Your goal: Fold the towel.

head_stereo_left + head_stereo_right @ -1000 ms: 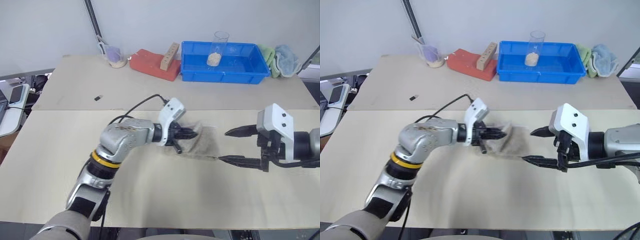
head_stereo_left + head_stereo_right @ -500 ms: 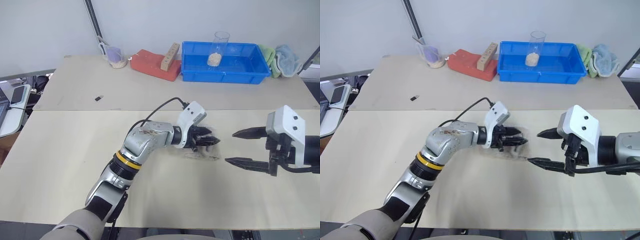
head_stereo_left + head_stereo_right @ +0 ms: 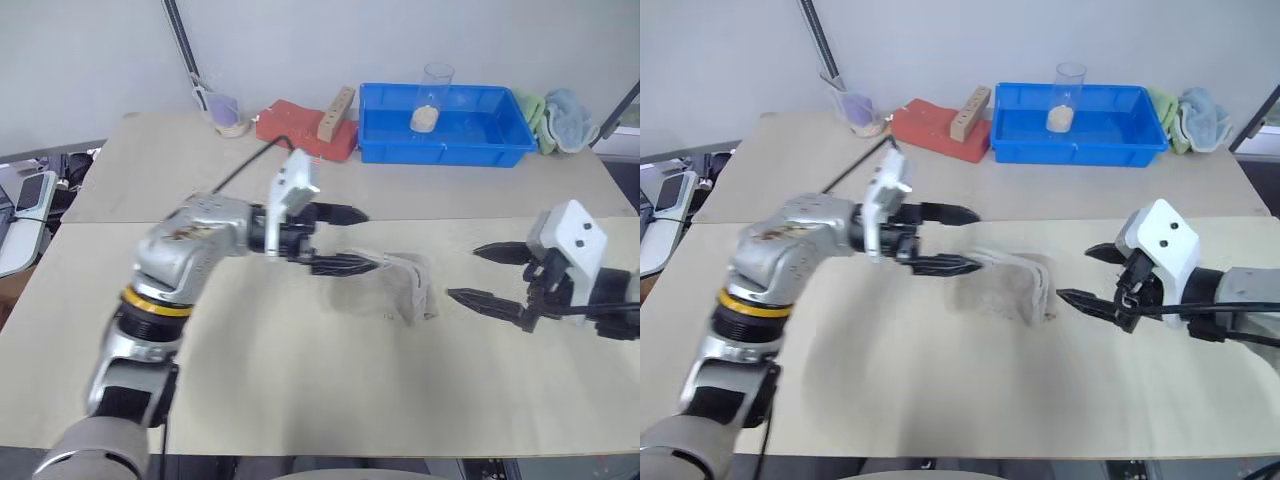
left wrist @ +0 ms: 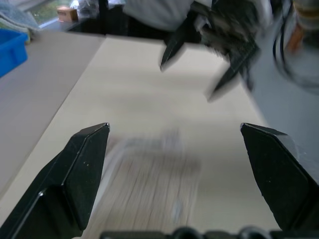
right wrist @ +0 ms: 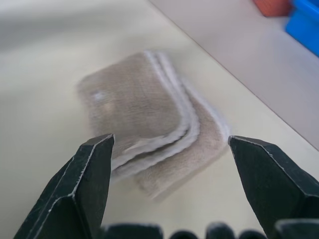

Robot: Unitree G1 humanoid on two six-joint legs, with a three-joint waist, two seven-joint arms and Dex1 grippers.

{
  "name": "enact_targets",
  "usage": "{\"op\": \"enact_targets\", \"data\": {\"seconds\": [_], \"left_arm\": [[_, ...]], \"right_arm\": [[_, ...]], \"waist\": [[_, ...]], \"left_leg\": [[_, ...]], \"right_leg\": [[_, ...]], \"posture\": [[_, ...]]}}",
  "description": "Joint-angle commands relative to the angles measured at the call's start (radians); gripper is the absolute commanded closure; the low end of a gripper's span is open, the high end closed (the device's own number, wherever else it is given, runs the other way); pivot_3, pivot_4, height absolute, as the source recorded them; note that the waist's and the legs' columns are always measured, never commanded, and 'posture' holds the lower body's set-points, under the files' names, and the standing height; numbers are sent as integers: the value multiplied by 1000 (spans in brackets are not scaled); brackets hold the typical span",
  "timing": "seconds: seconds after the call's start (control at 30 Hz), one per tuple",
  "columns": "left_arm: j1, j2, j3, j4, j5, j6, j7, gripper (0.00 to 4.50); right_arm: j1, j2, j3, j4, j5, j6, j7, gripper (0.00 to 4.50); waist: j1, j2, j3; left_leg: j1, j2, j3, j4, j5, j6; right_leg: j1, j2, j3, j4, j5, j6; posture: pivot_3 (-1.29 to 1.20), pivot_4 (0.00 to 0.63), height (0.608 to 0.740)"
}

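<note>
Released since a second ago: left gripper [image 3: 958, 239] now spread wide, drawn back off the folded towel [image 3: 1002, 284]. Right gripper [image 3: 1087, 272] spread, empty, tilted down, pointing at towel.

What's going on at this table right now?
A two-armed robot is folding a beige towel, which lies on the table in a layered bundle. Neither gripper holds it: the left gripper is open beside the towel's edge, and the right gripper is open on its other side, pointing at it.
</note>
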Motion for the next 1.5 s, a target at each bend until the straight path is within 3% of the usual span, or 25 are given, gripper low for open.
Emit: {"op": "enact_targets", "data": {"seconds": [0.03, 0.3, 0.6, 0.8, 0.9, 1.23, 1.5], "left_arm": [[32, 53, 33, -41, 4, -85, -82, 4], [103, 150, 144, -101, -101, -69, -158, 4], [173, 190, 200, -94, -84, -170, -193, 4], [198, 198, 211, -99, -82, -190, -180, 4], [213, 196, 209, -109, -77, -198, -171, 0], [190, 173, 210, -105, -92, -174, -121, 0], [182, 161, 208, -112, -105, -154, -97, 0]], "right_arm": [[-22, 59, 42, -24, -21, 35, -112, 209], [-108, 289, 206, 69, -115, 85, -336, 209], [-153, 399, 313, 241, -203, 42, -336, 209], [-172, 465, 292, 299, -194, 75, -341, 209], [-187, 490, 265, 331, -181, 101, -349, 1008], [-216, 460, 235, 282, -152, 125, -307, 4444], [-221, 217, 68, 389, -192, 50, -198, 4478]], "waist": [[4, 3, -2], [-3, 2, -1], [-11, 3, -2], [-20, 3, -2], [-24, 3, -2], [-26, 3, -2], [-24, 3, -2]], "left_leg": [[0, 0, 0, 0, 0, 0], [0, 0, -2, -1, 1, -1], [1, 1, -2, -1, 1, -1], [2, 1, -2, -1, 1, -1], [2, 1, -2, -1, 1, -1], [3, 1, -3, -1, 1, -1], [3, 0, -2, -1, 1, -1]], "right_leg": [[0, 0, 0, 0, 0, 0], [-1, 0, 0, 1, 0, 0], [-1, 1, 0, 3, 0, 0], [-1, 1, 0, 6, 0, 0], [-2, 1, 0, 6, 0, 0], [-2, 1, 0, 7, 0, 0], [-2, 1, 0, 7, 0, 0]], "posture": [[0, 150, 740], [0, 150, 740], [0, 150, 740], [0, 150, 740], [0, 150, 740], [0, 150, 740], [0, 150, 740]]}}
